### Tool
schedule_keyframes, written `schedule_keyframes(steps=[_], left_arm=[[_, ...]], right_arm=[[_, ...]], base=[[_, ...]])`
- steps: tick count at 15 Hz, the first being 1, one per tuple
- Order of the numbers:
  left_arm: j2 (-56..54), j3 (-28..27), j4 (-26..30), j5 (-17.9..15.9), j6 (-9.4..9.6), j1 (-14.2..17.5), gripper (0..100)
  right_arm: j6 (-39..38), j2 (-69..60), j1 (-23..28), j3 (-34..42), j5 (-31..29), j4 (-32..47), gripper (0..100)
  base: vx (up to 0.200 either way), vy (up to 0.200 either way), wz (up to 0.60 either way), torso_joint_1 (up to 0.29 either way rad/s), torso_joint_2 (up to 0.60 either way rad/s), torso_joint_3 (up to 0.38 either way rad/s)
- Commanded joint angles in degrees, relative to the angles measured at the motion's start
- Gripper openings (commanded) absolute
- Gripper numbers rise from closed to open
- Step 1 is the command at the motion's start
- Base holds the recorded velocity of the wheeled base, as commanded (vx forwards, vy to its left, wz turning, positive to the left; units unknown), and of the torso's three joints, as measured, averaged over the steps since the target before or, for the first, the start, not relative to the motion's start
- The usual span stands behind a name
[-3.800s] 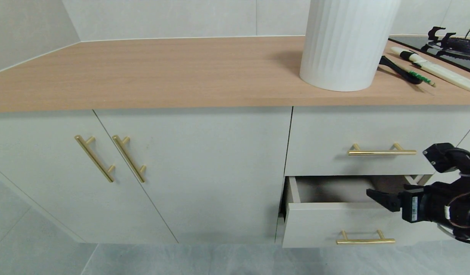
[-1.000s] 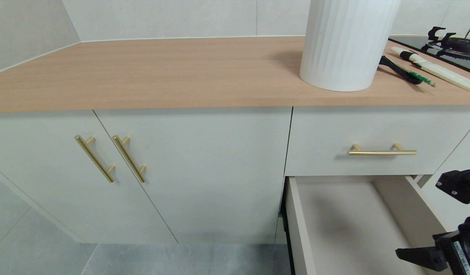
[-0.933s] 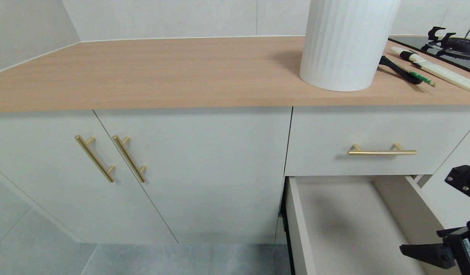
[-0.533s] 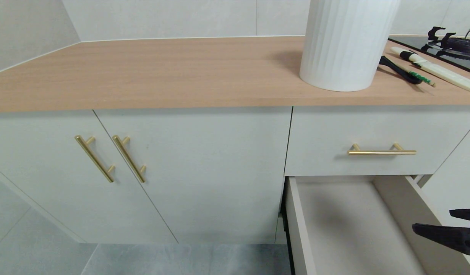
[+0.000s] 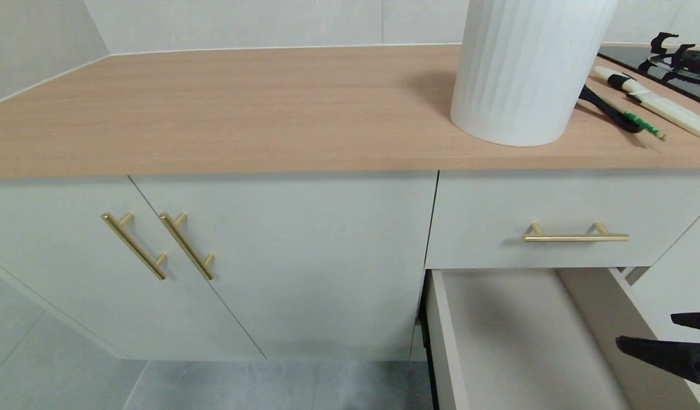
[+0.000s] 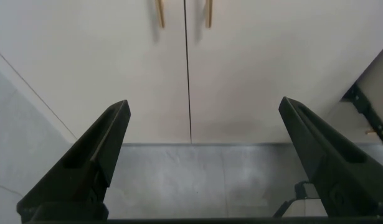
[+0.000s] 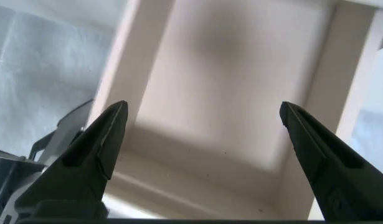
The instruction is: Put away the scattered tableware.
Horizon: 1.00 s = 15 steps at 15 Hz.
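Gaping wider than before, lower drawer (image 5: 515, 341), right tool (image 5: 646, 329) spread and drawn back, left tool (image 6: 203, 104) spread

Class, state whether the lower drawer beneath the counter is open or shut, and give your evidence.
Open. The lower drawer stands pulled out, its bare floor showing below the upper drawer, which sits flush with the cabinet front.

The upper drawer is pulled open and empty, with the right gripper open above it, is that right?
No, the lower drawer is the one pulled open and empty, as the head view shows; the upper drawer is shut. The right gripper is open above the lower one.
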<state>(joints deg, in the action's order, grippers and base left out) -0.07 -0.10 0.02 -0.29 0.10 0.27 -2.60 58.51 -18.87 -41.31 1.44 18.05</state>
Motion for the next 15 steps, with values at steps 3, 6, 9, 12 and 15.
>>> schedule_keyframes(steps=[3,6,9,12,15], left_arm=[[0.1,0.0,0.0,0.0,-0.01,0.0,100],[0.1,0.0,0.0,0.0,-0.01,0.0,100],[0.1,0.0,0.0,0.0,-0.01,0.0,100],[0.1,0.0,0.0,0.0,-0.01,0.0,100],[0.1,0.0,0.0,0.0,-0.01,0.0,100]], right_arm=[[1.0,-0.2,0.0,0.1,0.1,0.0,100],[1.3,-0.5,0.0,0.2,0.1,0.0,100],[1.3,-0.5,0.0,0.2,0.1,0.0,100],[1.4,-1.0,0.0,0.7,0.1,-0.1,100],[2.3,1.3,0.0,-3.4,-2.8,-0.9,100]], base=[[0.0,0.0,0.0,0.129,-0.62,-0.258],[0.0,0.0,0.0,0.118,-0.5,-0.253],[0.0,0.0,0.0,0.328,-0.46,-0.258],[0.0,0.0,0.0,0.17,-0.3,-0.162],[0.0,0.0,0.0,0.029,-0.05,-0.024]])
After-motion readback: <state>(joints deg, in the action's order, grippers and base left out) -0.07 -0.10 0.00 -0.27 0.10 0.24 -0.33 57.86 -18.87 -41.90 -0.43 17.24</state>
